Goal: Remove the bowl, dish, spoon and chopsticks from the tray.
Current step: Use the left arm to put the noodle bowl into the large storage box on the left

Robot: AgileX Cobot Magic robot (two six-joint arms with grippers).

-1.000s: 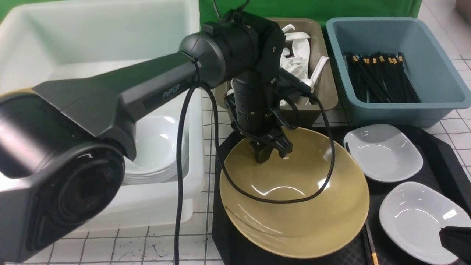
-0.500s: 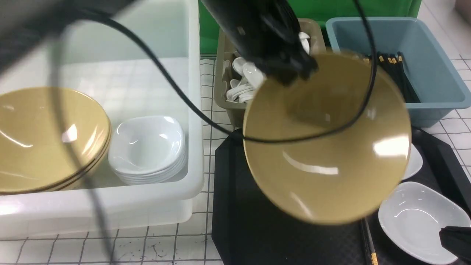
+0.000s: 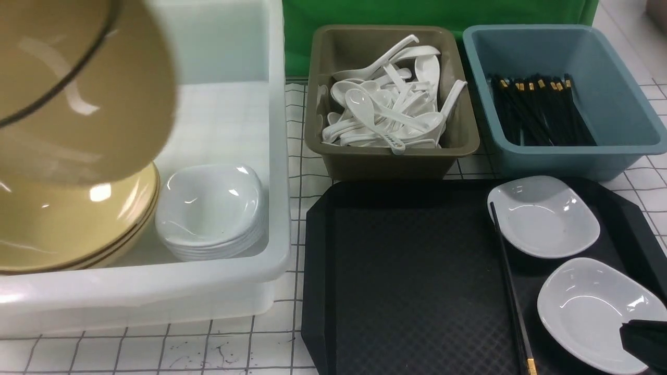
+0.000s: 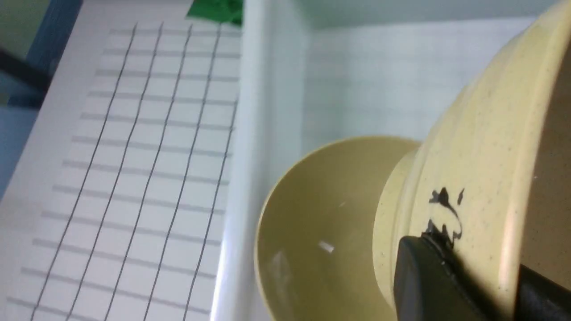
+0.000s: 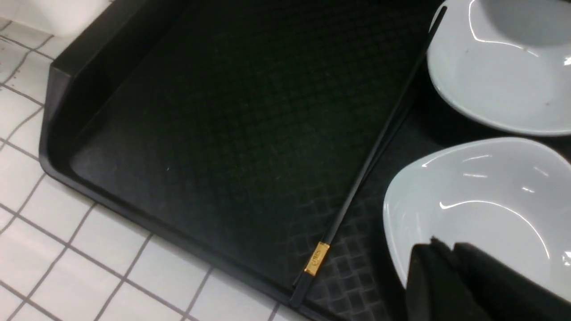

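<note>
The mustard-yellow bowl (image 3: 78,88) hangs tilted over the white tub, blurred at the front view's top left. My left gripper (image 4: 479,263) is shut on its rim (image 4: 508,200), one finger on each side; the gripper itself is outside the front view. On the black tray (image 3: 406,281) lie the black chopsticks (image 3: 508,276) and two white dishes (image 3: 542,216) (image 3: 589,312). My right gripper (image 3: 643,341) hovers at the nearer dish (image 5: 482,209), its fingers (image 5: 428,276) shut and empty. No spoon shows on the tray.
The white tub (image 3: 276,156) holds a stack of yellow bowls (image 3: 68,224) and a stack of white dishes (image 3: 211,208). Behind the tray stand an olive tub (image 3: 391,153) of white spoons and a blue tub (image 3: 573,153) of chopsticks.
The left arm lifted the bowl off the tray and swung it left over the white tub, leaving the front view. The chopsticks beneath it now show. The right gripper stayed put.
</note>
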